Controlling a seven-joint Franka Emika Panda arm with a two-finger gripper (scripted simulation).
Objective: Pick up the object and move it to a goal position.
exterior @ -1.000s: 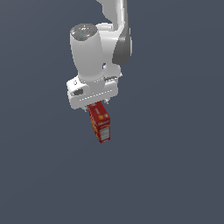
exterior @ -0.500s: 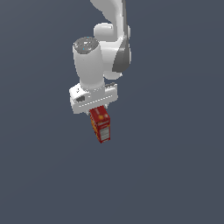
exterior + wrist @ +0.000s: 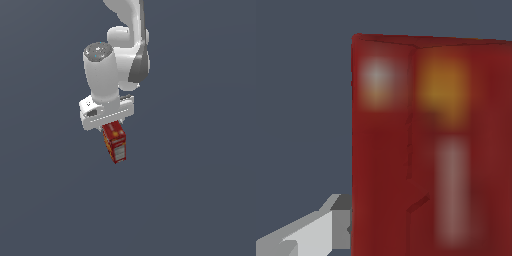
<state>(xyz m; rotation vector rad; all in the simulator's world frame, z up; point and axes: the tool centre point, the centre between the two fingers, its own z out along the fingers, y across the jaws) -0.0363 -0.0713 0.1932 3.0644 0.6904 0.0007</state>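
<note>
Red box (image 3: 115, 142) gripped under white claw (image 3: 111, 125), plain grey backdrop (image 3: 200, 190)

In the exterior view the top of the box (image 3: 114, 141) is hidden behind the white gripper (image 3: 111, 121), so the fingers and their contact with the box cannot be seen. The print on the box labels is too small to read. The arm (image 3: 125, 20) is cut off by the upper edge of the frame.

In the wrist view the box (image 3: 426, 145) is blurred, its labels are only soft patches, and the right and lower edges cut it. One grey finger (image 3: 311, 232) is cut at the lower left.
</note>
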